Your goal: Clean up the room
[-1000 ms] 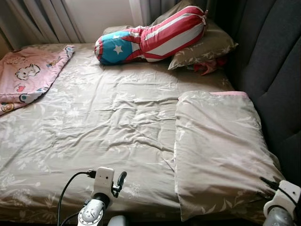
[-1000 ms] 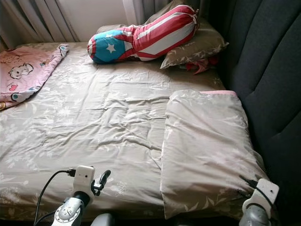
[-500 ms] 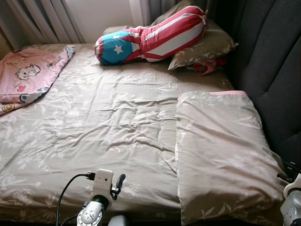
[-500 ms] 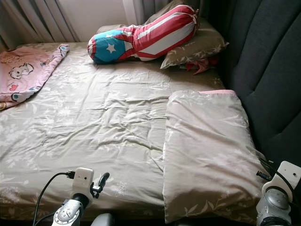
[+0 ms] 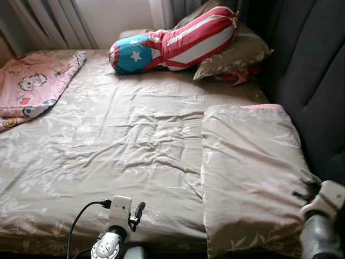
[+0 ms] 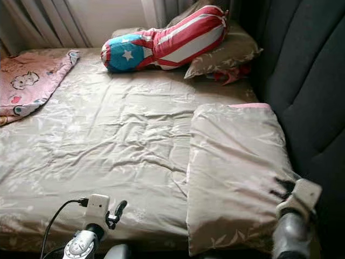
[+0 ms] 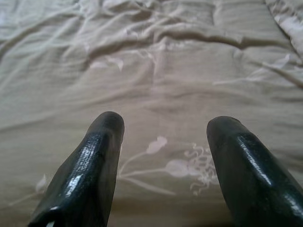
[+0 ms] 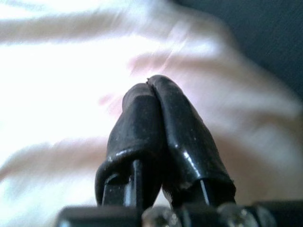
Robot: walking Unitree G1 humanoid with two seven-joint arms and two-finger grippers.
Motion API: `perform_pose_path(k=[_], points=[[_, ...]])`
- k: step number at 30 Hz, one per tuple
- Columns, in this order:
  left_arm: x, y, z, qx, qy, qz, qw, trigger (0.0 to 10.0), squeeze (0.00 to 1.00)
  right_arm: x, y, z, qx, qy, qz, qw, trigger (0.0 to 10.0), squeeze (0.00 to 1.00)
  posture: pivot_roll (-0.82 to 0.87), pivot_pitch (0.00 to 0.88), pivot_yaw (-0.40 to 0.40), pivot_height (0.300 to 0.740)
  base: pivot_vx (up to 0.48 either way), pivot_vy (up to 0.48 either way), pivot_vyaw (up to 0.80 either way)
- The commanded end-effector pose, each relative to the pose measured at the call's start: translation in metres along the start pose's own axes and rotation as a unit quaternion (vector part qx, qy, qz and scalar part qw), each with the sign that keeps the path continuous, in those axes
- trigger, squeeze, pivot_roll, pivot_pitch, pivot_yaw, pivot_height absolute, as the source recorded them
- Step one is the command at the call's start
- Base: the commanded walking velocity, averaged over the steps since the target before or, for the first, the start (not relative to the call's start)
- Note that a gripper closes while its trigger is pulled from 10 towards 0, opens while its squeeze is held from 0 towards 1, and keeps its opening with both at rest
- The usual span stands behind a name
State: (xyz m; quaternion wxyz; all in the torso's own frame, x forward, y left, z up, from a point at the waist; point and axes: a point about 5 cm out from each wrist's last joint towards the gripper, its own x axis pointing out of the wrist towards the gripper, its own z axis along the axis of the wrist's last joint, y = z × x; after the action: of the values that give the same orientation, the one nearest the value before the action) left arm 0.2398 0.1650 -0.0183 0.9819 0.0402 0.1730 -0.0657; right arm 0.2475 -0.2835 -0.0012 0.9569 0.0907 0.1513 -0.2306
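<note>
Looking down from the head, the left eye view shows a bed (image 5: 124,140) under a wrinkled taupe floral sheet, with a flat pillow (image 5: 250,172) in matching fabric lying at its near right beside the dark padded headboard (image 5: 318,81). At the far end a red, white and blue star-printed bolster (image 5: 172,43) leans on a second pillow (image 5: 237,54), with a small red item (image 5: 237,76) tucked just below it; a pink cartoon blanket (image 5: 32,86) lies bunched at the far left edge. The left gripper (image 5: 136,211) hovers at the near edge of the bed. The right eye view shows the right gripper (image 6: 281,186), blurred, at the near right corner of the flat pillow. In the left wrist view the fingers (image 7: 94,161) are spread wide above bare sheet, holding nothing. In the right wrist view the fingers (image 8: 142,127) are pressed together with pale blurred pillow fabric beyond them; whether any cloth is pinched between them cannot be told.
</note>
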Motion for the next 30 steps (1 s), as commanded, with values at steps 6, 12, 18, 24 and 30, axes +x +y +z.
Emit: perform_pose_path(k=[6,12,18,24,30], points=[[0.003,-0.002,-0.012,-0.013,0.039,0.011,0.999,10.0,0.0,-0.025,0.03,-0.044,-0.023,0.055,0.074,0.996,10.0,0.0,-0.06,0.0,-0.005,0.681,0.0,0.0,0.0],[0.005,-0.002,-0.019,-0.025,0.071,0.023,0.997,10.0,0.0,-0.028,0.043,-0.054,-0.036,0.088,0.099,0.991,10.0,0.0,-0.07,0.0,-0.016,0.716,0.0,0.0,0.0],[0.001,0.001,-0.03,-0.036,0.112,0.037,0.992,10.0,0.0,-0.028,0.049,-0.059,-0.042,0.118,0.111,0.986,10.0,0.0,-0.06,0.0,-0.027,0.74,0.0,0.0,0.0],[-0.004,0.006,-0.041,-0.056,0.149,0.06,0.985,10.0,0.0,-0.032,0.049,-0.069,-0.052,0.163,0.109,0.979,10.0,0.0,-0.05,0.0,-0.05,0.74,0.0,0.0,0.0],[-0.01,0.003,-0.052,-0.066,0.18,0.072,0.979,10.0,0.0,-0.038,0.041,-0.08,-0.062,0.207,0.101,0.971,10.0,0.0,-0.05,0.0,-0.077,0.74,0.0,0.0,0.0]])
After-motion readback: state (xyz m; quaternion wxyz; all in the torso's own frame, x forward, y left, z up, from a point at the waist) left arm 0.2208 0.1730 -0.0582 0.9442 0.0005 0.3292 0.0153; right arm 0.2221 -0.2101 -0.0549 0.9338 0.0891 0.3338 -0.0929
